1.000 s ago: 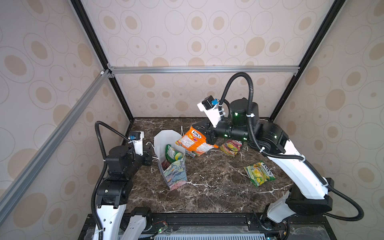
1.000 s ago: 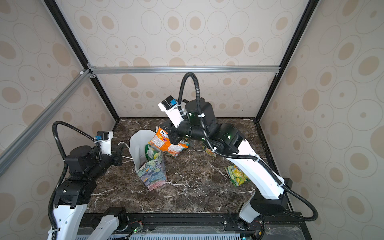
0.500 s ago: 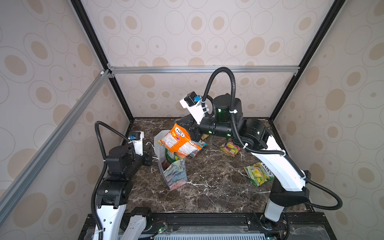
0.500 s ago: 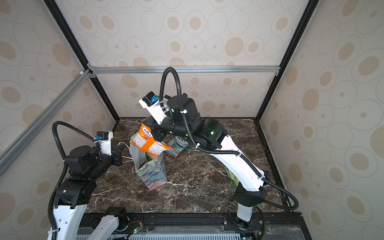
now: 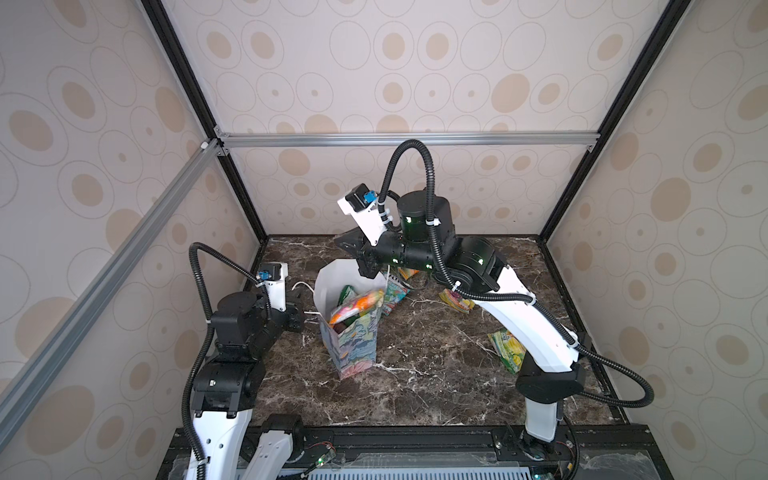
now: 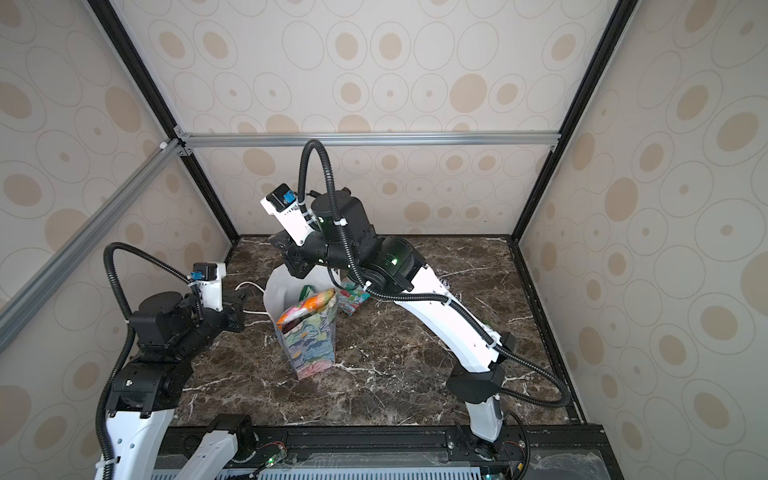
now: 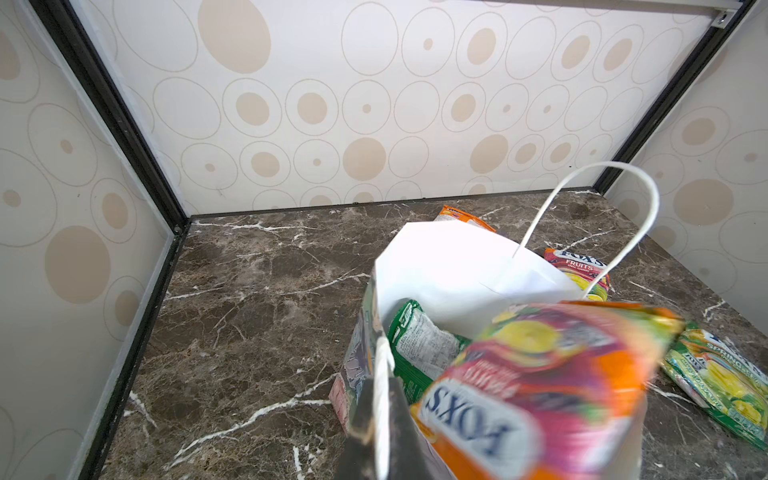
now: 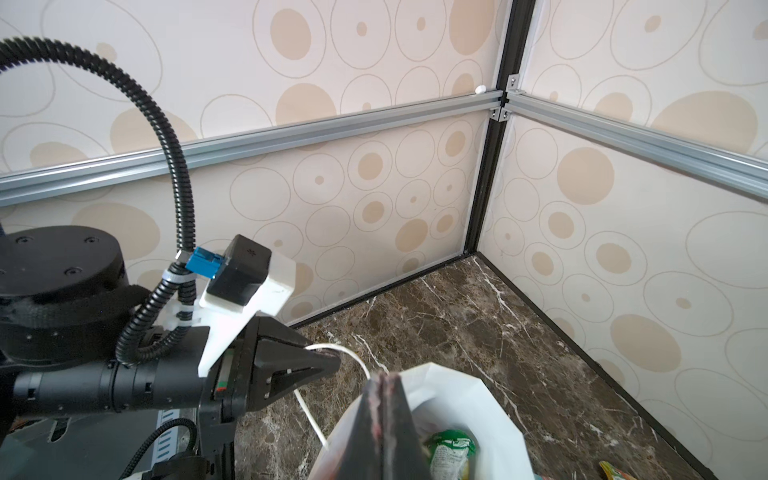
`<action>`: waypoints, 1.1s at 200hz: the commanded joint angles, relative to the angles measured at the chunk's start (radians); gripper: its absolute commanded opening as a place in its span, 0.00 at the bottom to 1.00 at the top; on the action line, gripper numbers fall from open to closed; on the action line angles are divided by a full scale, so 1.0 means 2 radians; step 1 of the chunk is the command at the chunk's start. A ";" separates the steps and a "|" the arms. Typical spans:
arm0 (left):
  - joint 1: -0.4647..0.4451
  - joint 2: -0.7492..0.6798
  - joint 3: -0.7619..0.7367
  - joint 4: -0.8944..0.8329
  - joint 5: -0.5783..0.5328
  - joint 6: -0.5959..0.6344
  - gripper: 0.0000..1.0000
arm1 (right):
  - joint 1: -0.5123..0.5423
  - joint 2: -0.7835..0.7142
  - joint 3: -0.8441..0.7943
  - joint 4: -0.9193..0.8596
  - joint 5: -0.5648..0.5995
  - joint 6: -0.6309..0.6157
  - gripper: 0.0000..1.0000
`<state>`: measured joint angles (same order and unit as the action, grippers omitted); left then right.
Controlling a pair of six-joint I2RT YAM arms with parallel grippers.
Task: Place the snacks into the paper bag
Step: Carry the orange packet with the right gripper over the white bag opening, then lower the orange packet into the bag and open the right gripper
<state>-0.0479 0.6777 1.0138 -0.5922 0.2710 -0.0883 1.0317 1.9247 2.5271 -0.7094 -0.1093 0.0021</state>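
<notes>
Above paper bag (image 5: 357, 349), R gripper (image 8: 384, 380) closed, orange packet (image 5: 359, 303) at mouth; L gripper (image 8: 333, 365) pinches handle (image 7: 379, 374).

Top views: we look down from high at 6 o'clock, distant, facing 12. Wrist views: close, both sharing the paper bag (image 7: 457, 266) mouth.

The dark marbled surface (image 5: 415, 399) carries the upright paper bag (image 5: 357, 349). A green-yellow packet (image 5: 505, 349) lies apart; other snacks (image 5: 457, 300) lie behind.
</notes>
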 commanded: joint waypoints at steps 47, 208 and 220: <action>-0.002 0.003 0.005 0.005 0.009 0.005 0.02 | 0.004 -0.039 -0.028 -0.021 0.009 -0.022 0.00; -0.003 -0.003 0.000 0.005 0.003 0.004 0.02 | 0.006 -0.038 -0.160 -0.051 0.278 0.047 0.65; -0.002 -0.004 0.000 0.005 0.003 0.004 0.02 | 0.003 -0.031 -0.158 -0.046 0.266 0.051 0.65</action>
<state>-0.0479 0.6777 1.0130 -0.5919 0.2672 -0.0883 1.0397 1.8282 2.2154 -0.8303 0.4156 0.0715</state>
